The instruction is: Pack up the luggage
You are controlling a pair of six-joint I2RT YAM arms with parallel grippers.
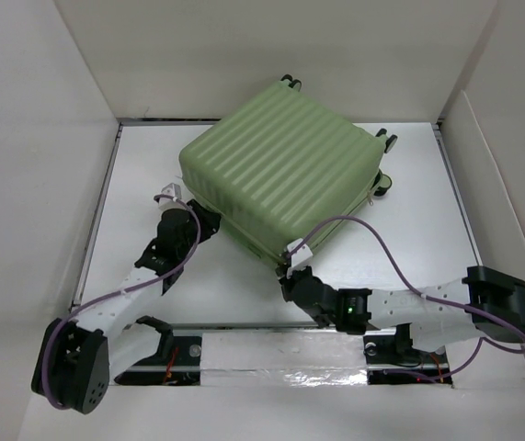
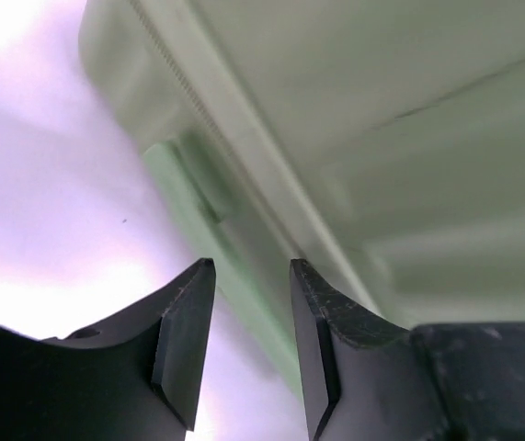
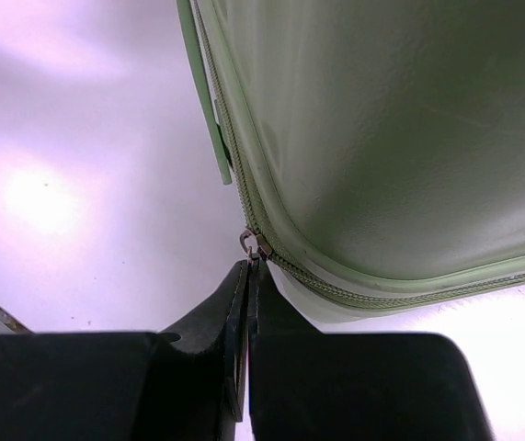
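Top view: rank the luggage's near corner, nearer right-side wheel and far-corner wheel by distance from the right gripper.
From the right gripper:
1. Near corner of the luggage, right at its fingertips, where it pinches the zipper pull.
2. Nearer right-side wheel, up and to its right.
3. Far-corner wheel, across the shell, at the top.

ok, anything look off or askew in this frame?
Only the luggage: lid down, but it lies turned diagonally to the table edges, one corner toward the arms. The right fingers pinch its zipper pull there. No damage or spill visible.
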